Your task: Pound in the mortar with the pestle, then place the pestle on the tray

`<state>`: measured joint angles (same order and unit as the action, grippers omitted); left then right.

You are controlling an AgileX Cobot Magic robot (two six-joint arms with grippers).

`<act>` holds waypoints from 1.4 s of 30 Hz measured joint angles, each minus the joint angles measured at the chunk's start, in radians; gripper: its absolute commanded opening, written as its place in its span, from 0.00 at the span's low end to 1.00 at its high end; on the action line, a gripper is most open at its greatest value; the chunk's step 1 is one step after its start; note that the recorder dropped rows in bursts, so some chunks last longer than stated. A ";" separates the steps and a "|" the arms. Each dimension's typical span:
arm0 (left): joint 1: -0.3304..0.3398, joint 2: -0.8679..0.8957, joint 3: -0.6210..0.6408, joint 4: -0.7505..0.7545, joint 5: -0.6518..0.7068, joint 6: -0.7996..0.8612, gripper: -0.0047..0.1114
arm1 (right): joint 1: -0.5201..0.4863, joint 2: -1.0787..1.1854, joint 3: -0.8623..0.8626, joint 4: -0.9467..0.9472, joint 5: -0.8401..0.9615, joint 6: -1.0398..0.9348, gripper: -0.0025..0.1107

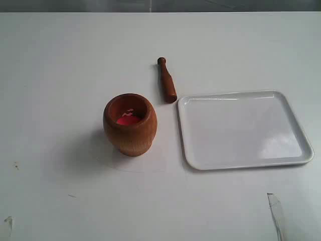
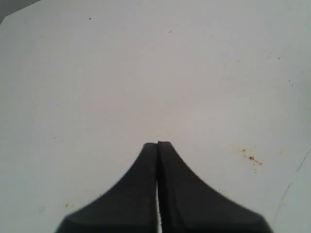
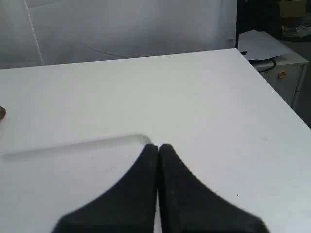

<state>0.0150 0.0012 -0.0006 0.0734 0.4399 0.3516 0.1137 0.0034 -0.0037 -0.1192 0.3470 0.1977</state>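
Note:
The orange-brown wooden mortar (image 1: 130,124) stands upright on the white table, its inside red. The dark reddish-brown pestle (image 1: 166,81) lies flat on the table behind it, knob end away, thick end close to the tray's far left corner. The white glossy tray (image 1: 244,129) lies to the right of the mortar with nothing on it. Neither arm shows in the exterior view. My left gripper (image 2: 158,143) is shut over bare table, holding nothing. My right gripper (image 3: 158,146) is shut above the tray's corner (image 3: 73,145), holding nothing. A sliver of the pestle (image 3: 2,112) shows at that view's edge.
The table's far edge (image 1: 160,12) runs along the top of the exterior view. The right wrist view shows the table's side edge (image 3: 272,92) and a cabinet (image 3: 284,63) beyond it. Small brown specks (image 2: 250,158) mark the table under the left gripper.

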 measured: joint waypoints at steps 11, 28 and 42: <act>0.000 0.000 0.000 0.000 0.000 0.000 0.04 | 0.000 0.000 0.000 0.000 0.000 0.000 0.02; 0.000 0.000 0.000 0.000 0.000 0.000 0.04 | 0.000 0.000 0.000 0.042 -0.389 0.044 0.02; 0.000 0.000 0.000 0.000 0.000 0.000 0.04 | 0.000 0.024 0.000 0.275 -0.965 0.110 0.02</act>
<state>0.0150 0.0012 -0.0006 0.0734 0.4399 0.3516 0.1137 0.0271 -0.0037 0.1553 -0.6178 0.3074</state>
